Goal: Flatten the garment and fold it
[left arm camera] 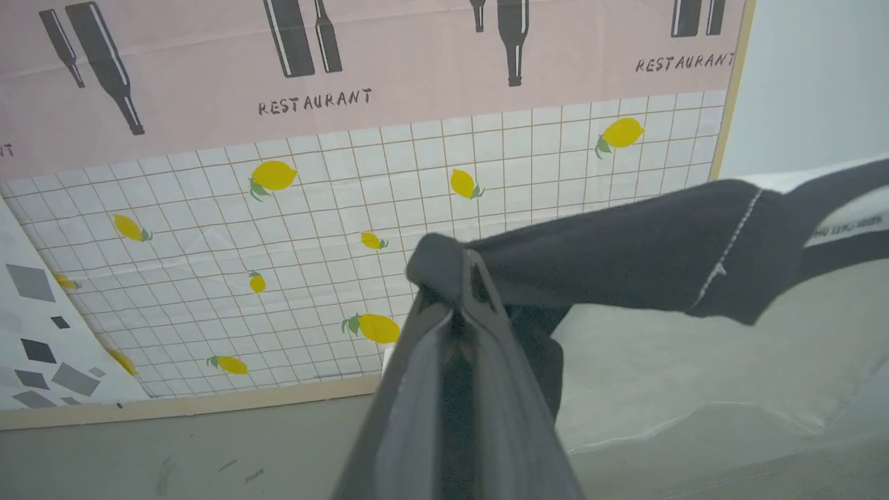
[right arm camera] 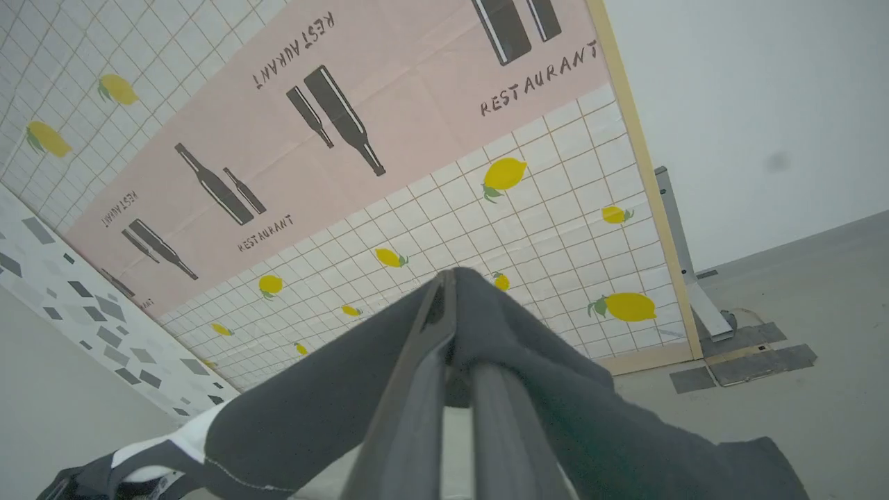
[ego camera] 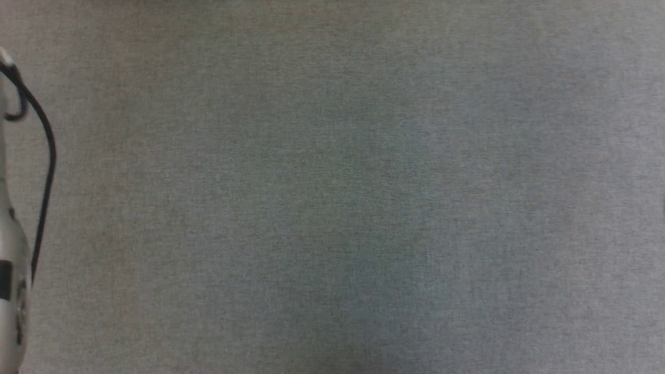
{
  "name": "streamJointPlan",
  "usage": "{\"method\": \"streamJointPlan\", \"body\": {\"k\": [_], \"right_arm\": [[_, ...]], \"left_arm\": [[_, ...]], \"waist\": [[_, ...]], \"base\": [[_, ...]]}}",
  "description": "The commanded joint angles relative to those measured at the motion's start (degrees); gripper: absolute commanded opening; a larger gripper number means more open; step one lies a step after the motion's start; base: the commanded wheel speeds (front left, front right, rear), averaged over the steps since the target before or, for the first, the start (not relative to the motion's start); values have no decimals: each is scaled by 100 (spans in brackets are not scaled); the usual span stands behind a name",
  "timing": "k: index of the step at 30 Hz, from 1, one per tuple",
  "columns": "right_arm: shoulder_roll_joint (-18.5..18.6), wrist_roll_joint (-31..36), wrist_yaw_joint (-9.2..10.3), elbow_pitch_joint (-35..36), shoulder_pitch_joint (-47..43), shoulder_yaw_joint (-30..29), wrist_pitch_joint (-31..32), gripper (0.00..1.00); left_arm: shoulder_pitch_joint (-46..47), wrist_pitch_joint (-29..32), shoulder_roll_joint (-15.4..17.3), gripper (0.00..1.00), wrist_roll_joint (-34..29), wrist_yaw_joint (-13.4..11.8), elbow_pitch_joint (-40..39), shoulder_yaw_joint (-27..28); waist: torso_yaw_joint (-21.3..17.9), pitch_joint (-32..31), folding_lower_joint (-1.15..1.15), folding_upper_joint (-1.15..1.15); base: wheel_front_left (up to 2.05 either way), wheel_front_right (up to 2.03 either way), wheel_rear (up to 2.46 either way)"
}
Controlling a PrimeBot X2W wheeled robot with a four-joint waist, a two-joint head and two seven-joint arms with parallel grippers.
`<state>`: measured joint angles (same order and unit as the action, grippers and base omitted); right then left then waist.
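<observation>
T-shirt (left arm camera: 646, 243) hung slack betw. both sets of jaws, L gripper (left arm camera: 458, 267) and R gripper (right arm camera: 448, 288) each pinched tight on black sleeve (right arm camera: 312, 417) cloth at the tips; judged soft, light, limp, best held by sleeve/shoulder seams.

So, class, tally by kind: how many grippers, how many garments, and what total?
Grippers: 2, the left gripper and the right gripper, both shut on the garment
Garments: 1
Total: 3

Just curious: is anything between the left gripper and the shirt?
Nothing: in the left wrist view the left gripper pinches the shirt directly, by its black sleeve.
</observation>
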<state>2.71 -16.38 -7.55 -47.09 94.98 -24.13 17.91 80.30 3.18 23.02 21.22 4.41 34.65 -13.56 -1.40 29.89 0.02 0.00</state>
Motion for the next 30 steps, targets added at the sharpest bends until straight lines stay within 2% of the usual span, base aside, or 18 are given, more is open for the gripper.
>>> {"method": "streamJointPlan", "body": {"k": [1, 8, 14, 18, 23, 30], "right_arm": [[17, -69, 6, -9, -212, 50, -50, 0], [17, -556, 6, 499, -1499, 293, 128, 0], [17, -1417, 6, 1600, -3453, 454, 495, 0], [17, -1703, 6, 2512, -5028, 559, 645, 0], [17, -1501, 6, 3496, -6905, 673, 739, 0], [17, -1292, 6, 4136, -8805, 584, 1197, 0]], "left_arm": [[-208, -126, -14, 0, 116, 43, 85, -4], [-1157, -406, -164, 0, 314, 224, 269, -322], [-2534, -605, -298, 0, 660, 218, 16, -367], [-3834, -499, -369, 0, 922, 55, -490, -348], [-5545, -196, -440, 0, 1235, -303, -1347, -355], [-7365, 357, -410, 0, 1462, -804, -2107, -491]], "waist": [[109, -45, -2, 0], [256, -569, -2, 0], [352, -1252, -2, 0], [376, -1665, -2, 0], [407, -2087, -2, 0], [433, -2534, -2, 0]], "base": [[0, 0, 0], [0, 0, 0], [0, 0, 0], [0, 0, 0], [0, 0, 0], [0, 0, 0]]}}
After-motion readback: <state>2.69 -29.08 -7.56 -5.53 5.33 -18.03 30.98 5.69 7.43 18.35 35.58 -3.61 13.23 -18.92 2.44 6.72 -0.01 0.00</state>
